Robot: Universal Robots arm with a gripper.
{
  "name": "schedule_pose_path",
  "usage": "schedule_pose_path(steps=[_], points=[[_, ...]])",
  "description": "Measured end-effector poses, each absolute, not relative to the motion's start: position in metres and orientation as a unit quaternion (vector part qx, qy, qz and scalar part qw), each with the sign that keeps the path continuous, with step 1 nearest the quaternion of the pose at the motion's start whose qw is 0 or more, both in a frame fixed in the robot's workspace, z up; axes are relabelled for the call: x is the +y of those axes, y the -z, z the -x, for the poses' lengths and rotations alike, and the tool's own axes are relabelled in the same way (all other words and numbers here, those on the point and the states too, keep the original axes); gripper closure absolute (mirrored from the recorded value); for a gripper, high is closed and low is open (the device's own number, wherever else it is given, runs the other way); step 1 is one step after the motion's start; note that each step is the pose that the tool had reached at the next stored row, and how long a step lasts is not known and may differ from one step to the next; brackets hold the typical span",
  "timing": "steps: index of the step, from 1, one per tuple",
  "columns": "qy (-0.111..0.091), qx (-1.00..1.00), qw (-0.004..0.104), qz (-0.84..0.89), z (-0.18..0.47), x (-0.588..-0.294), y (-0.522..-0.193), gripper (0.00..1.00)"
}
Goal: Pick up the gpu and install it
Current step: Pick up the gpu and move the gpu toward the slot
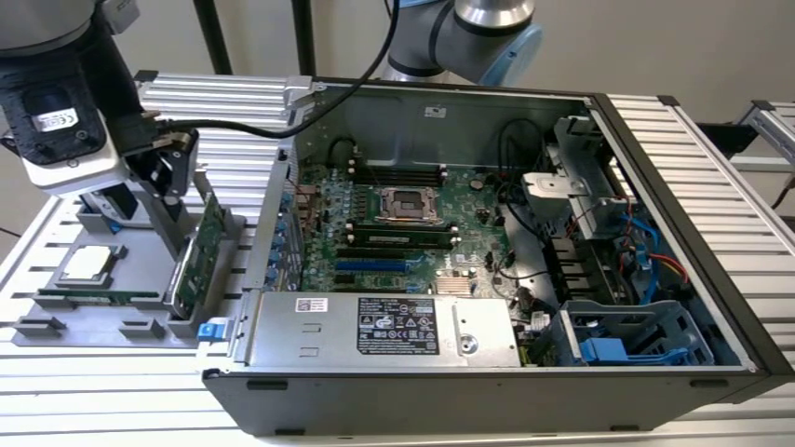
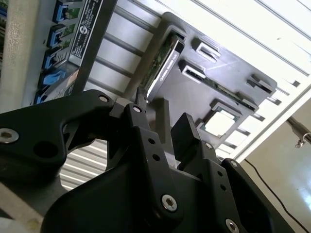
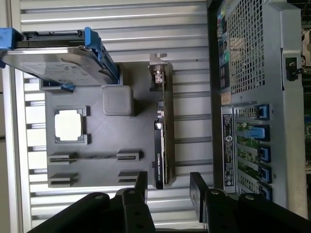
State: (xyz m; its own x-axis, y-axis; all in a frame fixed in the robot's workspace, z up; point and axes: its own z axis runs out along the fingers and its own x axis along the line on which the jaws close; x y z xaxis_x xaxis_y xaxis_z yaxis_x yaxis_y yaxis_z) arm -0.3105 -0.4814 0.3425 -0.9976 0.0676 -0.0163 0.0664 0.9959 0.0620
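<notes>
The end effector (image 3: 169, 180) is wide open and holds nothing. Its two black fingers (image 3: 142, 182) hang near one end of the gpu (image 3: 163, 141). The gpu stands on its thin edge in the gray tray (image 3: 97, 141), beside the computer case (image 3: 252, 48). One of its flat sides is easy to see in the exterior view.

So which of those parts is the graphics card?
Find the open computer case; the grey tray sits at its side, on the exterior view's left. The gpu is the thin card standing on edge along the tray's case-side rim, unlike the flat-lying square chip.
</notes>
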Motion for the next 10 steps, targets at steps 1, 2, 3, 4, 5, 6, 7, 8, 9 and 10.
schedule_pose_path(steps=[1,2,3,4,5,6,7,8,9,10], points=[[-0.031,0.999,0.009,-0.034,0.3105,-0.4814,-0.3422,0.00],[-0.031,0.999,0.009,-0.034,0.3105,-0.4814,-0.3419,0.00],[-0.031,0.999,0.009,-0.034,0.3105,-0.4814,-0.3416,0.00],[-0.031,0.999,0.009,-0.034,0.3105,-0.4814,-0.3412,0.00],[-0.031,0.999,0.009,-0.034,0.3105,-0.4814,-0.3408,0.00],[-0.031,0.999,0.009,-0.034,0.3105,-0.4814,-0.3404,0.00],[-0.031,0.999,0.009,-0.034,0.3105,-0.4815,-0.3400,0.00],[-0.031,0.999,0.009,-0.034,0.3105,-0.4815,-0.3396,0.00],[-0.031,0.999,0.009,-0.034,0.3105,-0.4814,-0.3393,0.00],[-0.031,0.999,0.009,-0.034,0.3105,-0.4814,-0.3389,0.00]])
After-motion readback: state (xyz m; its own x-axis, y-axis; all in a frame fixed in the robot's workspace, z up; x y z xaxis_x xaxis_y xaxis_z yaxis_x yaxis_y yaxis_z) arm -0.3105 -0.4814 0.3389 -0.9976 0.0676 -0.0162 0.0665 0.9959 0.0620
